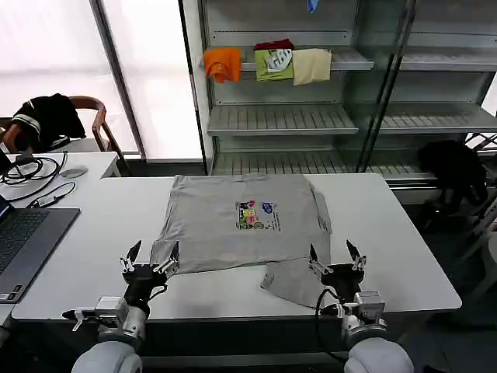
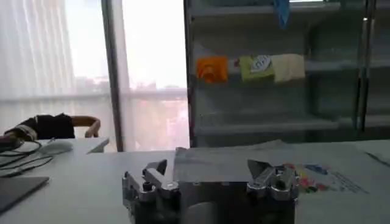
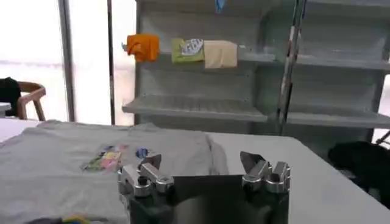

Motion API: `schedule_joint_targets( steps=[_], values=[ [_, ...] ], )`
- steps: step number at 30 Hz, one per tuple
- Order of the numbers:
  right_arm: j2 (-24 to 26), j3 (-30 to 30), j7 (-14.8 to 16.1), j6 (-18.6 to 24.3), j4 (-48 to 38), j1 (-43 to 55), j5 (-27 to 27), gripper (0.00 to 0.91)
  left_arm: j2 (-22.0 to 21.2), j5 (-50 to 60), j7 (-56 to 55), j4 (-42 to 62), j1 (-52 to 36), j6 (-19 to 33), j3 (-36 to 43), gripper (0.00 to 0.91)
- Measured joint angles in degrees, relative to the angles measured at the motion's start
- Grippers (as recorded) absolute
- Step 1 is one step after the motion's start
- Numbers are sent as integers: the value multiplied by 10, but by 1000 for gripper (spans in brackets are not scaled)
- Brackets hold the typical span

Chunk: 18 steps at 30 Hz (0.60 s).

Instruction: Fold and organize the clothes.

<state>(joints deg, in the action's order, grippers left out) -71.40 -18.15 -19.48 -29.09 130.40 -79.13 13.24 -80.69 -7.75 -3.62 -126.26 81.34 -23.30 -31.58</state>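
Note:
A light grey shirt (image 1: pixel 233 225) with a small multicoloured chest print (image 1: pixel 255 215) lies spread on the white table (image 1: pixel 388 233), its right side partly folded over and a flap reaching toward the front edge. My left gripper (image 1: pixel 151 258) stands open at the shirt's near left corner. At the near right flap my right gripper (image 1: pixel 335 257) is open too. Neither holds anything. The left wrist view has the shirt (image 2: pixel 244 161) beyond the open left gripper (image 2: pixel 208 170). In the right wrist view the shirt (image 3: pixel 73 152) lies beyond the open right gripper (image 3: pixel 201 163).
Orange (image 1: pixel 223 63), green (image 1: pixel 274 64) and cream (image 1: pixel 311 65) folded garments sit on the shelf behind the table. A laptop (image 1: pixel 23 237), cables and a mouse (image 1: pixel 74 172) occupy the left desk. Black garments lie on a chair (image 1: pixel 48 116) and at far right (image 1: pixel 454 167).

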Motion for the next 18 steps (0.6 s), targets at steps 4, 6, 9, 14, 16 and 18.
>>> schedule_joint_targets(
  steps=[4, 6, 9, 14, 16, 18],
  values=[
    [3, 5, -7, -9, 6, -11, 5, 907, 3, -2, -2, -1, 4, -5, 0, 907],
    [4, 8, -10, -14, 8, -16, 7, 907, 5, -3, -3, -2, 7, -9, 0, 907],
    [6, 13, -15, -18, 11, -24, 7, 907, 6, -2, -4, -3, 12, -15, 1, 907],
    [5, 23, -24, -26, 13, -40, 6, 907, 7, 6, -3, -2, 19, -22, 7, 907],
    [5, 26, -30, -28, 16, -46, 5, 907, 9, 5, -2, 2, 18, -25, 6, 907],
    [5, 27, -34, -30, 18, -52, 5, 907, 12, 4, -2, 5, 16, -28, 4, 907]
  ],
)
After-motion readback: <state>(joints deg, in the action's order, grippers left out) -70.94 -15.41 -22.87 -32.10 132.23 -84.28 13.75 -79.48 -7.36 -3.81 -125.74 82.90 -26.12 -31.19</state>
